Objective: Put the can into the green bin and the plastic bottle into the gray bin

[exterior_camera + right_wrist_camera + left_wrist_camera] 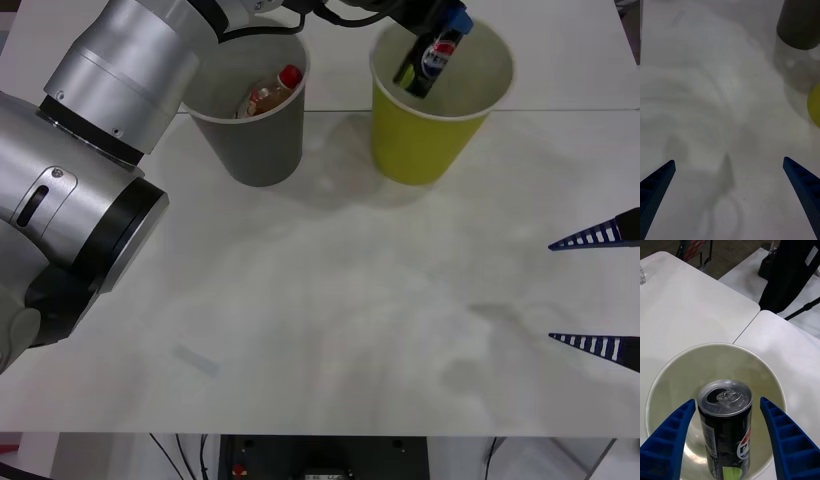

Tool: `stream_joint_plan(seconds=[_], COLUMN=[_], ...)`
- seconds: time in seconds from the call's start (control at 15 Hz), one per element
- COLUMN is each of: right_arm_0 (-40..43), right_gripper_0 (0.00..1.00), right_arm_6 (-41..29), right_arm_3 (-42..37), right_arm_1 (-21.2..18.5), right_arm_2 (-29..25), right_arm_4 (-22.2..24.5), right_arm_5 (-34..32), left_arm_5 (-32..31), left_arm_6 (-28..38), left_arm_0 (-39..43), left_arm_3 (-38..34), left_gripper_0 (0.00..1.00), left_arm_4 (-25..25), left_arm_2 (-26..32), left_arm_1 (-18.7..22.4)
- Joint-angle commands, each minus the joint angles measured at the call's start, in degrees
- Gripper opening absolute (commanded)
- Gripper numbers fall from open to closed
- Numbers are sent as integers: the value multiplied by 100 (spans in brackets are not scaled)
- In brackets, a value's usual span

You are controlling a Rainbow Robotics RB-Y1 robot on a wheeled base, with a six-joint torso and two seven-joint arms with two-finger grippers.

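My left gripper (728, 438) hung spread over the green bin (420, 150), the can (725, 427) upright between my parted fingers and inside the rim, while my right gripper (600, 290) idled open, well apart.

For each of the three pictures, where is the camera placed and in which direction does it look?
Front view: above the arms, looking forward and down at the table; shows the silver left arm, left gripper over the green bin, right gripper at the right edge.
Right wrist view: on the right wrist, looking onto the table past its open blue fingers.
Left wrist view: on the left wrist, looking down into the green bin at the can between its open fingers.
Shared: front and left wrist views show the can; front and right wrist views show the gray bin.
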Motion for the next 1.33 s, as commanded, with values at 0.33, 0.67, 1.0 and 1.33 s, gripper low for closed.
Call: stream_joint_plan(seconds=[0.33, 0.67, 1.0, 1.33], right_arm_0=[0, 0, 0, 0], right_gripper_0=[100, 100, 100, 100], right_arm_6=[0, 0, 0, 0], right_arm_3=[0, 0, 0, 0], right_arm_1=[0, 0, 0, 0], right_arm_2=[0, 0, 0, 0], right_arm_4=[0, 0, 0, 0], right_arm_5=[0, 0, 0, 0], left_arm_5=[-473, -1159, -1616, -1554], left_arm_6=[-424, -696, -802, -1566], left_arm_0=[18, 730, 2374, 3877], left_arm_3=[-114, -1203, -3181, -4508], left_gripper_0=[100, 100, 100, 100], left_arm_4=[1236, 1966, 2142, 2317], left_arm_2=[0, 343, 1301, 1775], left_arm_1=[765, 1776, 2479, 3006])
